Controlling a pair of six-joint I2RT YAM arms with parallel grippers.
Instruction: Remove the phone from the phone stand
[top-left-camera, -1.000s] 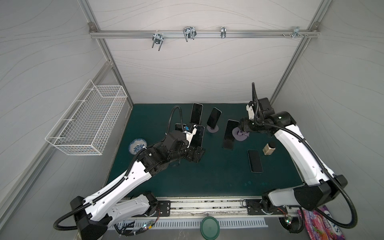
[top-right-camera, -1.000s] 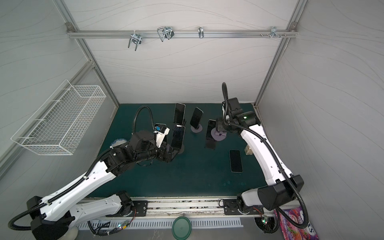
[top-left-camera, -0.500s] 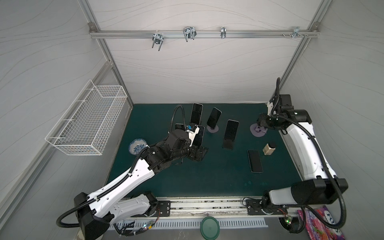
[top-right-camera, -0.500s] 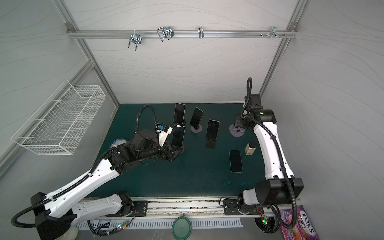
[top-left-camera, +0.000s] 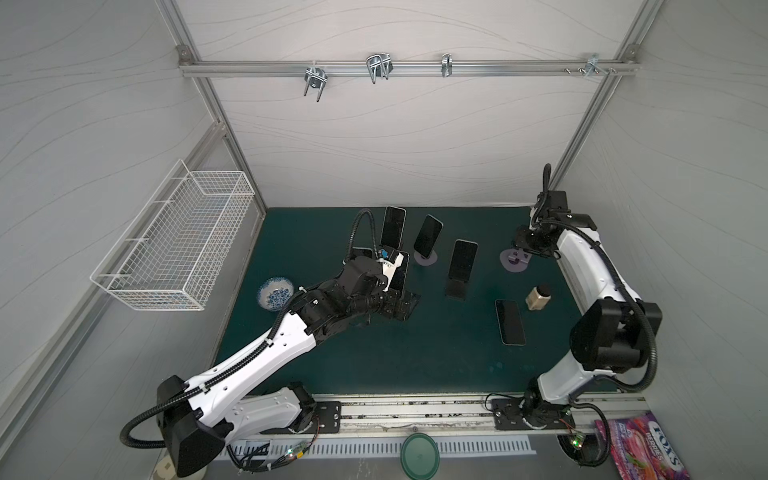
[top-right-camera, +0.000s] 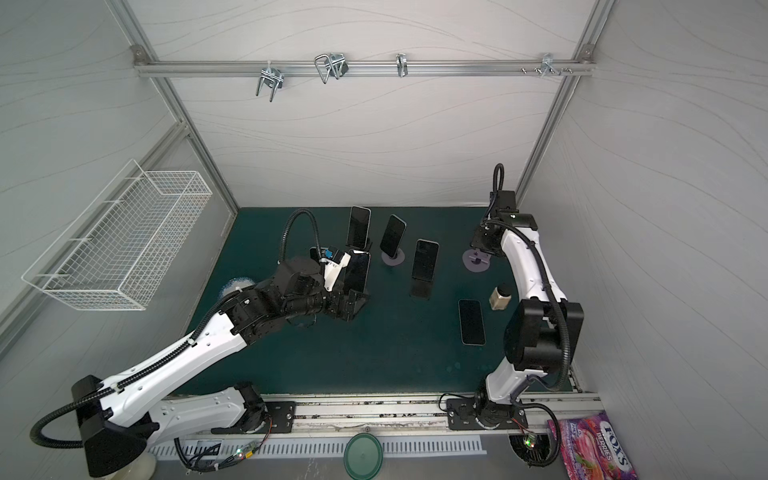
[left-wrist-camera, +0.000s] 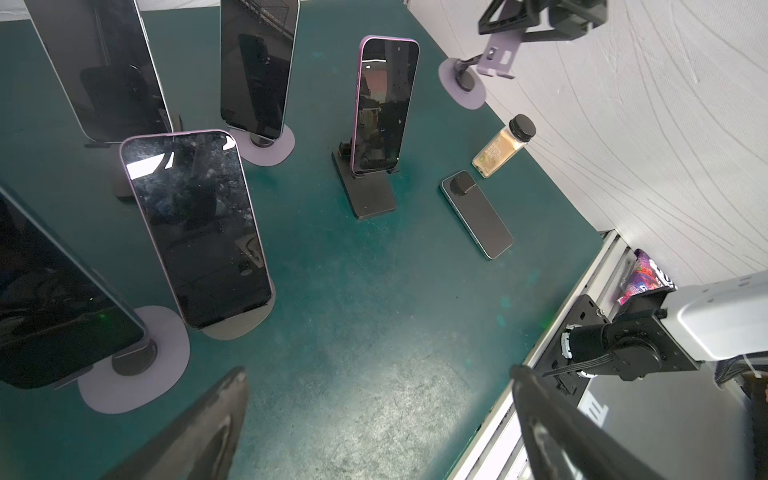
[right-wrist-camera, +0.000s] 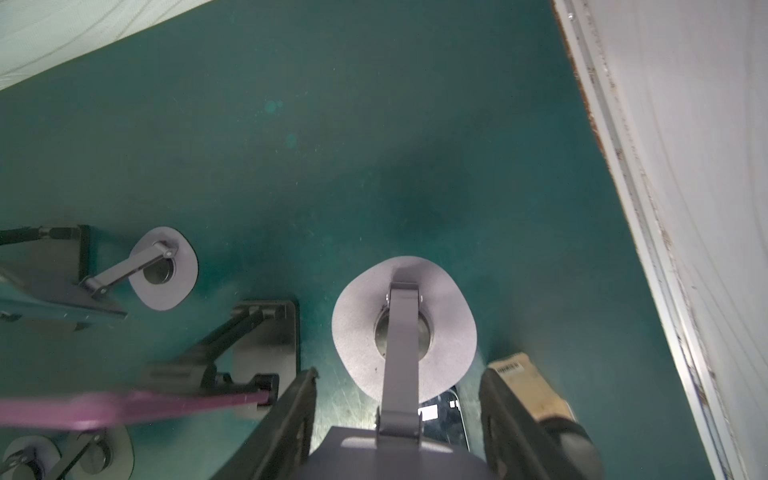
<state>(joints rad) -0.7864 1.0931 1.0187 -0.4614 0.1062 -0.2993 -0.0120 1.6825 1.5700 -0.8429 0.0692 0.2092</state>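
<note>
Five upright phones (left-wrist-camera: 384, 104) sit on stands across the green mat (top-left-camera: 374, 357). At left, the left gripper (top-left-camera: 405, 306) hovers beside one, its fingers spread wide and empty. Further right, the flat phone (top-left-camera: 510, 322) lies on the mat, off the lavender stand (top-left-camera: 514, 264). The right gripper (top-left-camera: 524, 249) clamps that stand's cradle. This removal appears done; only setting the stand down and letting go are left.

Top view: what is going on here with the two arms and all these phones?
The right gripper grips an empty lilac stand at the back right of the mat. One phone lies flat in front of it, off any stand. The left gripper hangs wide open beside the other phones, which all sit on stands; it holds nothing.
</note>
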